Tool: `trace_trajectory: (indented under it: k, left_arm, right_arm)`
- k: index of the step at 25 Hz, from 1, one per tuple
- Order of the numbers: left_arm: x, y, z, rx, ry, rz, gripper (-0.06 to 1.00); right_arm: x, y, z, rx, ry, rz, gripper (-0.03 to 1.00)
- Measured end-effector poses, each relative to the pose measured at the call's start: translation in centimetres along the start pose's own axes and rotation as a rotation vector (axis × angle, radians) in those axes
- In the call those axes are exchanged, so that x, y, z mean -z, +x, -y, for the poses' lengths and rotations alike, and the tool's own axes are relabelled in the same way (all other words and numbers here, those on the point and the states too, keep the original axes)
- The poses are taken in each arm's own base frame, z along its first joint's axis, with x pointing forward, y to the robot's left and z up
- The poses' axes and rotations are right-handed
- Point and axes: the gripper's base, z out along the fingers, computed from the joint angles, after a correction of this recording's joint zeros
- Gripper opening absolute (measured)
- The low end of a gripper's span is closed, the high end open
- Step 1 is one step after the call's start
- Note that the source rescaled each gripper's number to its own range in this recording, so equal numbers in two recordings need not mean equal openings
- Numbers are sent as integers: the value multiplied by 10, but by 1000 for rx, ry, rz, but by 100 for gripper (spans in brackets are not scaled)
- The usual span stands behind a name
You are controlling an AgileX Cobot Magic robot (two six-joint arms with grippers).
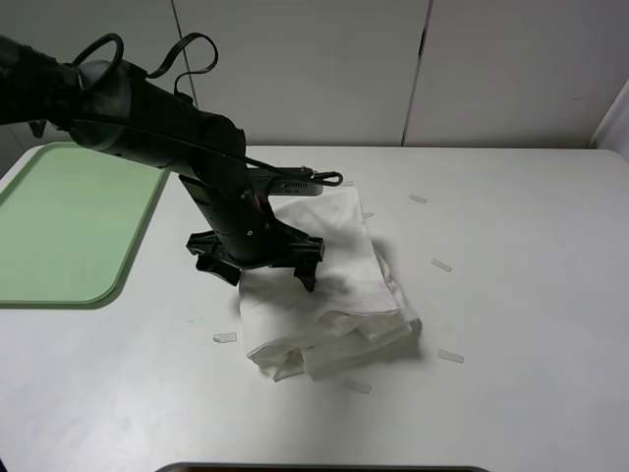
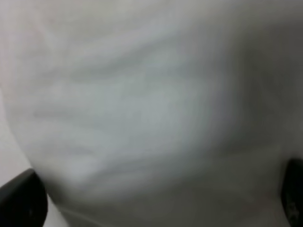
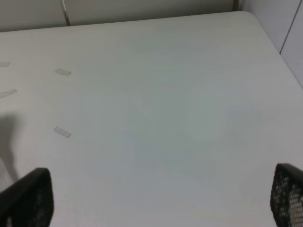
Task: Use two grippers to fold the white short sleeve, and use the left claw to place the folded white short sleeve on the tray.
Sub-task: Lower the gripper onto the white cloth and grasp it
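One big white table (image 1: 531, 295) fills the view, and near its middle lies the white short sleeve (image 1: 334, 295), folded into a wrinkled, roughly rectangular bundle with loose layers showing along its near edge. Over on the far left of the table sits the tray (image 1: 69, 226), pale green and flat, well apart from the shirt. The left arm (image 1: 147, 123) reaches in from the upper left and comes down over the shirt's left edge, where the left claw (image 1: 257, 265) is pressed low against the cloth. In its wrist view the white fabric fills nearly everything, blurred and very close, and the two dark fingers (image 2: 21, 198) stand far apart at the frame's corners: jaws spread wide, nothing pinched between them. The right gripper (image 3: 156, 203) also shows both mesh-padded fingers (image 3: 28, 198) wide apart over bare table, holding nothing. Small pale tape strips (image 1: 440, 265) dot the tabletop around the shirt.
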Motion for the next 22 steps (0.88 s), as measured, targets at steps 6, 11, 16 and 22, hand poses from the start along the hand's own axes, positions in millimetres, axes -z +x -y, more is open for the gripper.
trace_trajectory:
  k: [6,11,16,22]
  left_arm:
    - [-2,2,3,10,-2,-4,99]
    - [-11,4,1,24,-12,-33,99]
    - [-12,5,2,36,-8,-39,98]
    - [-12,5,2,38,-5,-36,96]
  right_arm:
    - [0,0,0,0,0,0,100]
    - [0,0,0,0,0,0,100]
    - [0,0,0,0,0,0,100]
    - [0,0,0,0,0,0,100]
